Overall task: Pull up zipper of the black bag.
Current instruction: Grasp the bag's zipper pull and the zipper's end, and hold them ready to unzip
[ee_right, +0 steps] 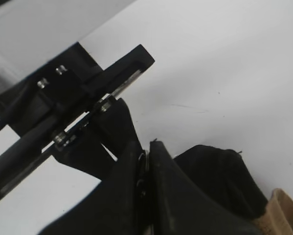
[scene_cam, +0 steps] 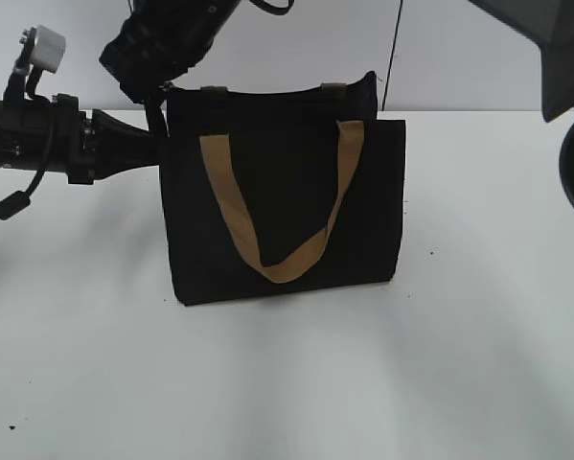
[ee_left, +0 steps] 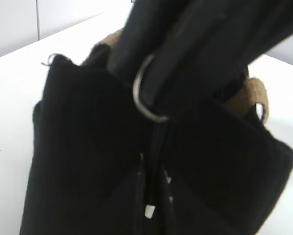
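robot grips the zipper (ee_left: 147, 93) ring at the black bag (scene_cam: 287, 206)'s far-left corner.
right gripper (ee_right: 147, 169) pinched on the ring; left gripper's shut at the bag's edge; next, a steady pull rightward.

White table (scene_cam: 478, 364) meets a pale wall (scene_cam: 459, 48) (one dark vertical seam).

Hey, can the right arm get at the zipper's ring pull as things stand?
Likely yes. The right gripper seems pinched on the silver ring pull at the end of the black bag; nothing sits between them.
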### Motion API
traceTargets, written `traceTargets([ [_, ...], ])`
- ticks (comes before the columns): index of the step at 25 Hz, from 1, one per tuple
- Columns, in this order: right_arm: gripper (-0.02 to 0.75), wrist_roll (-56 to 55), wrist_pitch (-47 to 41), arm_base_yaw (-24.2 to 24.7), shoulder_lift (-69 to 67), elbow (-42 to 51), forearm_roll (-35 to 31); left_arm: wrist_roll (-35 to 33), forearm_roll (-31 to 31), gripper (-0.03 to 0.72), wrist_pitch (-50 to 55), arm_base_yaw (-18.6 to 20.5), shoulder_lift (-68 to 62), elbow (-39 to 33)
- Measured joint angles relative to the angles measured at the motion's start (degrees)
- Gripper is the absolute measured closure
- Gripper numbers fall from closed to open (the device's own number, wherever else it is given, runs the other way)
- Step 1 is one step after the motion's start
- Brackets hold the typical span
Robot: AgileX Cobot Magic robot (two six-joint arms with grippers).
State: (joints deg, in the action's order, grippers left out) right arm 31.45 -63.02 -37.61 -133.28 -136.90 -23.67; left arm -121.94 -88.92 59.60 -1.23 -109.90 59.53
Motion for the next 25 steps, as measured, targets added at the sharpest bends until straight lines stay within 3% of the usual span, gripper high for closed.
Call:
traceTargets([
  [5, 0.741, -5.0, 3.7, 0.0, 1.0, 0.2, -1.0, 0.2, 3.5, 0.664, -2.4, 0.0, -0.9, -0.3],
  [17, 0.745, -5.9, 0.9, 0.1, 1.4, 0.2, 1.2, 1.0, 4.5, 0.664, -2.8, 0.2, -0.9, -0.3],
  [25, 0.745, -10.1, -1.0, 0.4, 2.6, 0.2, 5.1, 7.7, 11.2, 0.664, -2.9, 4.2, 4.1, -0.3],
])
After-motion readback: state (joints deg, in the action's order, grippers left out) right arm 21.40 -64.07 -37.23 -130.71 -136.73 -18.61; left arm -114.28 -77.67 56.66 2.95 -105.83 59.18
